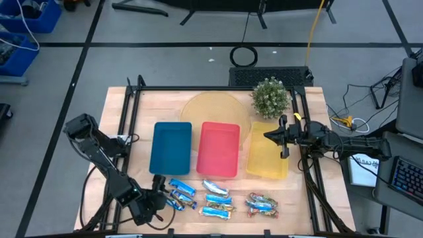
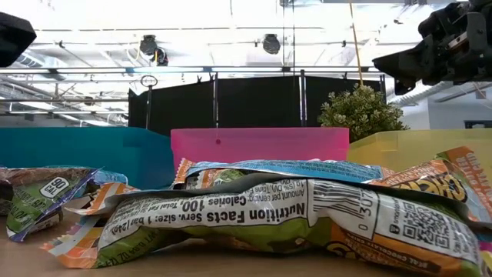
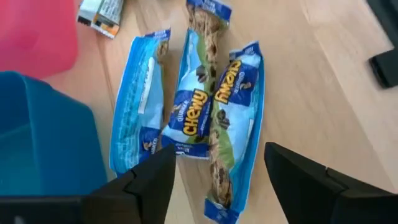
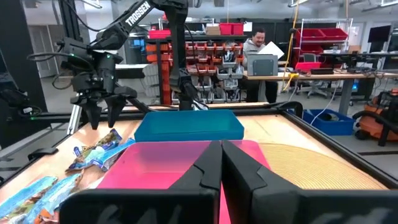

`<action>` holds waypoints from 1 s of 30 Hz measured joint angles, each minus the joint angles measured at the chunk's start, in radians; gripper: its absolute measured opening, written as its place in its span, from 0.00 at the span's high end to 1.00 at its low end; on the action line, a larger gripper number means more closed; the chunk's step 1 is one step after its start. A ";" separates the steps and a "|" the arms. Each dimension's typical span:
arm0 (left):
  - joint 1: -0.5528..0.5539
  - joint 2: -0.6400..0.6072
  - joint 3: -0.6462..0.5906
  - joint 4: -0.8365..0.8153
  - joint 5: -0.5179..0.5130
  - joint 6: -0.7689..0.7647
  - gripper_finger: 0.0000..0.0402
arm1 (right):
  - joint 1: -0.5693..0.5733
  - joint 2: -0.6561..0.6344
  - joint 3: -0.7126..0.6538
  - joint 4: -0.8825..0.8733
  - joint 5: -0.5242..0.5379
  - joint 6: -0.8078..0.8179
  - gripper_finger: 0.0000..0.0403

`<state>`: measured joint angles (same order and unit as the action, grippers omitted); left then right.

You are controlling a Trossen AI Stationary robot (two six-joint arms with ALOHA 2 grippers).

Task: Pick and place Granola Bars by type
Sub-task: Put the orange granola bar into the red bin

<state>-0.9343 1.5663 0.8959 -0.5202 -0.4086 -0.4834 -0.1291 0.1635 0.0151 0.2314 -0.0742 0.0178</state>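
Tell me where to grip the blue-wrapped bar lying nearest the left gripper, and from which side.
Come straight down with the open left gripper, its fingers straddling the bar's narrow width near its middle. It lies flat on the table, long and thin, touching a neighbouring bar on one side, so that finger has little room.

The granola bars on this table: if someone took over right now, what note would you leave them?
Left gripper: jaws open, poised over the blue-wrapped granola bars near the blue tray, holding nothing.
Right gripper: jaws shut, empty, waiting above the yellow tray.
Done: nothing; the blue, yellow and red tray show no bars in them.
Left: all bars, in three clusters along the table's front edge.
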 joint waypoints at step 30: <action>0.447 0.531 0.642 -0.020 0.246 0.477 0.31 | 0.000 0.001 0.000 0.004 0.000 -0.068 1.00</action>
<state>-0.4872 2.0978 1.5380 -0.5405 -0.1631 -0.0063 -0.1291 0.1646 0.0147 0.2350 -0.0746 -0.0502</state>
